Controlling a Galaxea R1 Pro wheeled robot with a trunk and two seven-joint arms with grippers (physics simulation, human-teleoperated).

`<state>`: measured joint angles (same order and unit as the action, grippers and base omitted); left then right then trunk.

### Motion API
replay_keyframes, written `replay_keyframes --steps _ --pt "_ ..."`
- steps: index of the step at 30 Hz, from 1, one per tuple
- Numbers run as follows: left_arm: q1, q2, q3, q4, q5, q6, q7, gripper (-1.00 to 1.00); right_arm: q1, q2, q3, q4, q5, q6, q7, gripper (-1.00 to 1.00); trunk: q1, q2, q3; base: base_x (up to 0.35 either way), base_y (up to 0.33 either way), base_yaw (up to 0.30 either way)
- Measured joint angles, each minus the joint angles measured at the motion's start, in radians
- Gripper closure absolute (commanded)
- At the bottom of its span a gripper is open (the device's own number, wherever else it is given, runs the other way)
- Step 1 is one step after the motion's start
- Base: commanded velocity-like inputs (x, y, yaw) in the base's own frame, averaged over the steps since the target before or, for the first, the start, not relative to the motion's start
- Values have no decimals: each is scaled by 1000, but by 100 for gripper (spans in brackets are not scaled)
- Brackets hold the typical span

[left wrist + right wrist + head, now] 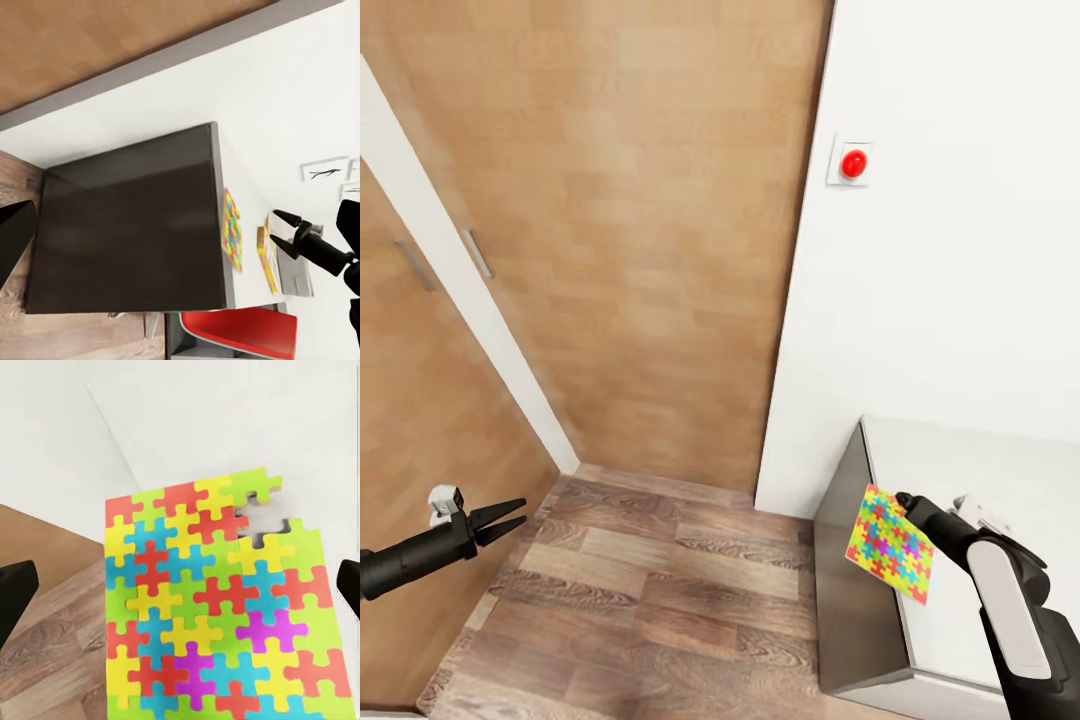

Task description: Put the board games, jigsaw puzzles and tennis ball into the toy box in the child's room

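A jigsaw puzzle [889, 545] of yellow, red, blue and green pieces rests midway along the side of the pale table [960, 460], overhanging its edge above the floor. My right gripper [906, 503] hovers right at the puzzle with its fingers spread wide; the right wrist view has the puzzle [217, 607] lying between and beyond them. In the left wrist view that gripper [276, 229] stands open next to the puzzle [232, 229], and a yellow board game box [266, 261] lies just past it. My left gripper [520, 512] hangs open and empty over the floor. The other board games, tennis ball, toy box and bed are out of view.
The table's dark grey side [855, 610] faces the wood-plank floor [660, 600]. Wooden doors [640, 250] fill the wall ahead, and a red button [853, 163] sits on the white wall. A red chair [240, 334] stands by the table.
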<state>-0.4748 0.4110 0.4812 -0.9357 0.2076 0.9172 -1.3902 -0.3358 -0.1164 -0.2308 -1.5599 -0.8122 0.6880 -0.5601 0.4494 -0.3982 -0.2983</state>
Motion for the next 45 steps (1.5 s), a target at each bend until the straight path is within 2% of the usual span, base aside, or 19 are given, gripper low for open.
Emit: replay_keyframes --steps 7,11,19,23,25,39,45 --pt "0 -1 0 0 0 -1 0 -100 29 0 -18 -7 -2 0 8 -100 0 0 12 0 0 0" --pt "0 -1 -1 0 1 -1 0 -100 50 1 -41 -17 -4 1 58 -100 0 0 18 0 0 0" --pt "0 -1 -1 0 2 -1 0 -100 104 -4 -144 -20 -4 16 338 -100 0 0 31 0 0 0" --pt "0 -2 -1 0 1 -1 0 -100 113 -2 -177 -19 -3 38 444 -100 0 0 38 0 0 0" --pt "0 -2 -1 0 2 -1 0 -100 114 -1 -184 -17 -3 42 473 -100 0 0 41 0 0 0" --pt "0 -2 -1 0 2 -1 0 -100 116 1 -192 -12 -4 45 501 -100 0 0 64 0 0 0" --pt "0 -11 -1 0 0 -1 0 -100 116 4 -192 -11 -4 44 502 -100 0 0 74 0 0 0"
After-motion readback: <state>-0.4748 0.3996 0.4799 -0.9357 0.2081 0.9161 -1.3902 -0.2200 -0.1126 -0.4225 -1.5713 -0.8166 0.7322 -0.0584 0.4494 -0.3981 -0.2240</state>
